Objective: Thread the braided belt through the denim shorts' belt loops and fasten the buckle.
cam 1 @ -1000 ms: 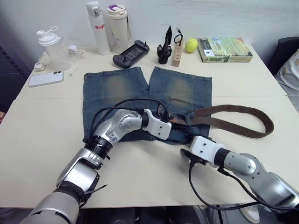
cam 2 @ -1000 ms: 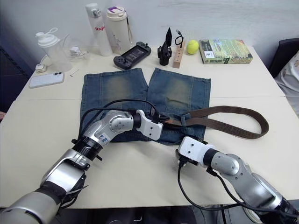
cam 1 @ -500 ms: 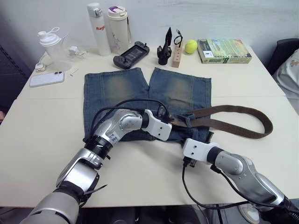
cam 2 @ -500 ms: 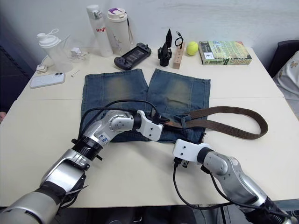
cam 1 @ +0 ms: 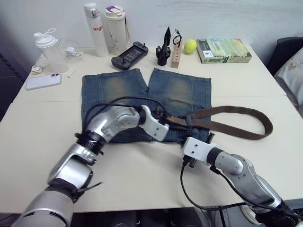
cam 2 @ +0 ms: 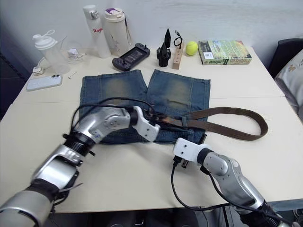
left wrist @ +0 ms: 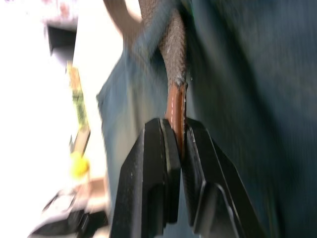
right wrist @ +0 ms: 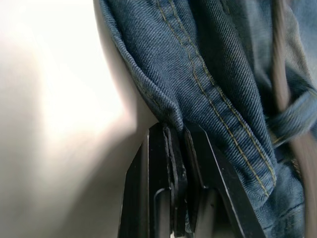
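The denim shorts [cam 1: 124, 91] lie flat mid-table, legs pointing away from me. The braided belt [cam 1: 239, 133] runs across the waistband, passes under one of the belt loops [cam 1: 190, 121] and curves round in a long bend on the table to the right. My left gripper [cam 1: 165, 118] is moving over the waistband, shut on the belt's smooth brown leather end [left wrist: 174, 111]. My right gripper [right wrist: 179, 148] sits at the shorts' near right corner, shut on the folded waistband edge [right wrist: 163, 106]. The buckle is hidden.
Along the far edge stand a shaker [cam 1: 45, 47], a white bottle [cam 1: 92, 29], a tumbler [cam 1: 116, 23], a game controller [cam 1: 129, 54], a wooden block [cam 1: 176, 56], a tennis ball [cam 1: 190, 46] and a book [cam 1: 223, 50]. A phone [cam 1: 43, 81] lies far left.
My right gripper has moved in towards the shorts' near right corner and shut on the waistband edge. The left gripper keeps its hold on the belt end.
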Tool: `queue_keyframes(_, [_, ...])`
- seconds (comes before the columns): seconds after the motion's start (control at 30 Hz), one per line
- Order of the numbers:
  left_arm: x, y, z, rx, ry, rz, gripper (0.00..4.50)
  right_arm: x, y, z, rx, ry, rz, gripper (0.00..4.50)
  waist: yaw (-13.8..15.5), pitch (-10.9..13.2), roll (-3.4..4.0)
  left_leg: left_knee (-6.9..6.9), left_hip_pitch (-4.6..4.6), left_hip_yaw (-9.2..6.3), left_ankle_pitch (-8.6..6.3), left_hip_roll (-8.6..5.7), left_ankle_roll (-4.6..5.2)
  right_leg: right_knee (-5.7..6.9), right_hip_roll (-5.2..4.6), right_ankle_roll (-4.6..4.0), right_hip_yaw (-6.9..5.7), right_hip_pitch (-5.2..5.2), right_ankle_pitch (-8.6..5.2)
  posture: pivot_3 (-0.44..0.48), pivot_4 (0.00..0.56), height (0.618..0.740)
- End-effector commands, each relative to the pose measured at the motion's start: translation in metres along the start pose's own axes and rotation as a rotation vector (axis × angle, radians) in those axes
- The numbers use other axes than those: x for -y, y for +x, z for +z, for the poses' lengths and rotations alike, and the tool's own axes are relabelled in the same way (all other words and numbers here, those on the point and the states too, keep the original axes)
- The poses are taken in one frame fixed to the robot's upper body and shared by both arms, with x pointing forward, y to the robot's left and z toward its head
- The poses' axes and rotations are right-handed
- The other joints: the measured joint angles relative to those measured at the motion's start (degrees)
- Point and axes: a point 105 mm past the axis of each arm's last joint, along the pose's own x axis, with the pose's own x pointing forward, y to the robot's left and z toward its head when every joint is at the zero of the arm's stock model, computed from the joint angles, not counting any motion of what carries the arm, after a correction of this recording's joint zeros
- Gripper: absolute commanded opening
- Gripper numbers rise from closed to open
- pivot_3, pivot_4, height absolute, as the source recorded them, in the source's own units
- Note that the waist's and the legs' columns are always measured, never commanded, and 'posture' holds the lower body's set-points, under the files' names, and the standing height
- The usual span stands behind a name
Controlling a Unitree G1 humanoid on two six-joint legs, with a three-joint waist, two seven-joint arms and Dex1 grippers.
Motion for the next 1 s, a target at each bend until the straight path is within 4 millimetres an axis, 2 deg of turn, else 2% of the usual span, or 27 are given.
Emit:
queue_keyframes(0.03, [-0.007, -0.016, 0.011, 0.041, 0.037, 0.076, 0.00, 0.001, -0.001, -0.004, -0.018, 0.046, -0.006, 0.03, 0.0, 0.0, 0.00, 0.00, 0.00, 0.00, 0.00, -0.01, 0.00, 0.00, -0.03, 0.00, 0.01, 0.01, 0.00, 0.000, 0.150, 0.723])
queue_keyframes(0.13, [-0.004, -0.029, 0.008, 0.020, 0.042, 0.100, 0.00, 0.002, 0.000, -0.004, -0.021, 0.050, -0.013, 0.03, 0.1, 0.0, 0.00, 0.08, 0.01, -0.05, 0.00, -0.01, 0.00, 0.02, -0.03, 0.00, -0.01, 0.08, 0.00, 0.000, 0.150, 0.723])
queue_keyframes(0.3, [0.003, -0.059, -0.011, -0.053, 0.038, 0.121, 0.00, 0.006, -0.001, -0.002, -0.016, 0.040, -0.026, 0.03, 0.0, 0.0, 0.00, 0.04, 0.00, -0.01, -0.02, 0.00, -0.02, 0.07, -0.01, 0.00, 0.05, -0.03, 0.00, 0.000, 0.150, 0.723])
queue_keyframes(0.47, [0.014, -0.072, -0.019, -0.085, 0.029, 0.104, 0.00, 0.017, -0.010, -0.007, -0.035, -0.005, -0.033, 0.03, 0.1, 0.0, 0.00, 0.00, -0.01, 0.05, -0.02, -0.01, -0.02, 0.07, -0.02, 0.00, 0.08, -0.09, 0.00, 0.000, 0.150, 0.723])
queue_keyframes(0.67, [0.014, -0.068, -0.014, -0.080, -0.016, 0.139, 0.00, 0.039, -0.028, -0.027, -0.110, -0.143, -0.040, 0.03, 0.5, 0.0, 0.00, 0.06, -0.08, 0.03, -0.05, -0.09, 0.05, 0.06, -0.11, 0.01, 0.05, -0.08, 0.00, 0.000, 0.150, 0.723])
queue_keyframes(0.83, [0.011, -0.060, -0.009, -0.069, -0.045, 0.173, 0.00, 0.048, -0.037, -0.037, -0.153, -0.244, -0.029, 0.03, 0.3, 0.0, 0.00, 0.05, -0.07, 0.08, -0.05, -0.08, 0.05, 0.07, -0.09, 0.01, 0.06, -0.09, 0.00, 0.000, 0.150, 0.723])
queue_keyframes(1.0, [0.005, -0.050, -0.002, -0.057, -0.066, 0.203, 0.00, 0.074, -0.044, -0.051, -0.231, -0.288, -0.092, 0.03, 0.4, 0.0, 0.00, 0.07, -0.07, 0.09, -0.05, -0.07, 0.05, 0.07, -0.08, 0.01, 0.05, -0.08, 0.01, 0.000, 0.150, 0.723])
